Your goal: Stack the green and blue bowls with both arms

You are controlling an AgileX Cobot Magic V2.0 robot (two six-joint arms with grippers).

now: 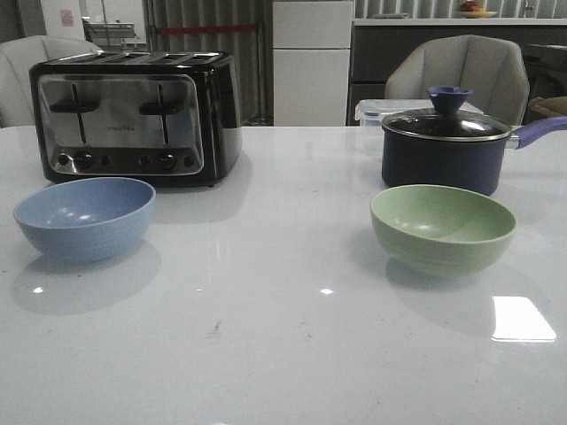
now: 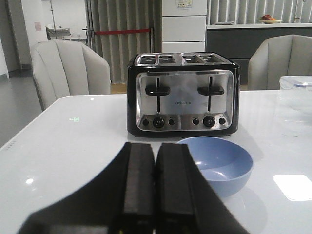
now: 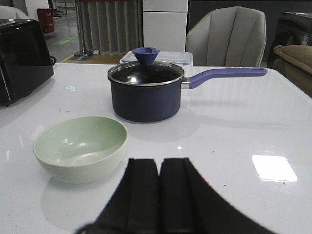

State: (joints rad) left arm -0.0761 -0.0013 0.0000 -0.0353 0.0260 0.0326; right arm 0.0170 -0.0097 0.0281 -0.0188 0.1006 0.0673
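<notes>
From the front camera I see the blue bowl [image 1: 85,217] sitting upright near the left edge of the desk [image 1: 266,336], just in front of the toaster [image 1: 137,115], and the green bowl [image 1: 442,227] upright toward the right edge, just in front of the saucepan [image 1: 447,146]. The two bowls are well apart, with bare desk between them, and neither arm shows in that view. On my left wrist camera the left gripper [image 2: 155,190] has its fingers pressed together with nothing between them; the blue bowl [image 2: 222,163] lies just beyond the fingertips and off to one side, apart from them, with the toaster [image 2: 183,95] behind it. On the right wrist camera the right gripper [image 3: 160,195] is likewise pressed together and holds nothing; the green bowl [image 3: 80,147] sits just ahead of the fingertips and off to the side toward the toaster, not touching them. The saucepan [image 3: 146,90], lid on, stands farther back beyond the bowl, and a clear lidded box [image 3: 156,57] lies behind it near the far edge.
</notes>
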